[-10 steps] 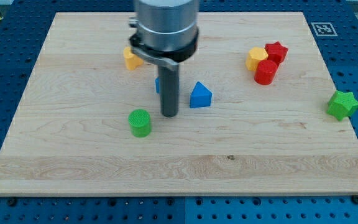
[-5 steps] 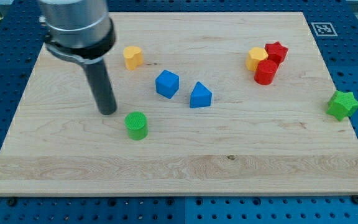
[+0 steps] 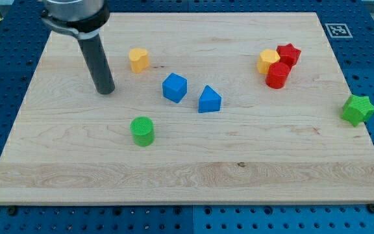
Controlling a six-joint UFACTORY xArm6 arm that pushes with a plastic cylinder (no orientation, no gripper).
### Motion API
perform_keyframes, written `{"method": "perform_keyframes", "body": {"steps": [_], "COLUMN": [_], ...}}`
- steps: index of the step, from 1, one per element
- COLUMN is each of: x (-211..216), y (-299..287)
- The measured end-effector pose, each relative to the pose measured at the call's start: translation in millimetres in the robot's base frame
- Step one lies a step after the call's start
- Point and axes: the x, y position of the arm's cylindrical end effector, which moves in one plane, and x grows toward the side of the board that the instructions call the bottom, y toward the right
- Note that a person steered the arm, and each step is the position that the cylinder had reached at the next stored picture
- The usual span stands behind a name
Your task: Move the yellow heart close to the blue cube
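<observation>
Nearest the view's bottom: green cylinder (image 3: 143, 130), alone on wooden board (image 3: 193, 179). Further up, mid-board: blue triangular block (image 3: 209, 99), blue cube (image 3: 174, 87) just left of it, apart. Green star (image 3: 358, 109) at the board's right edge. My tip (image 3: 105, 91) down on the board, well left of blue cube, below-left of yellow heart (image 3: 138, 59), touching neither. No pincer on the rod, nothing gripped. Yellow heart near blue cube, up-left, gap between. Far right cluster: red cylinder (image 3: 278, 75), yellow block (image 3: 268, 61), red star (image 3: 289, 54), bunched together.
</observation>
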Motion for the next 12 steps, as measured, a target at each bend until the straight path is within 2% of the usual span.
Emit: {"method": "perform_keyframes", "body": {"steps": [1, 3, 6, 8, 10, 12], "x": [-27, -44, -48, -111, -104, -67], "y": [0, 0, 29, 21, 40, 50]}}
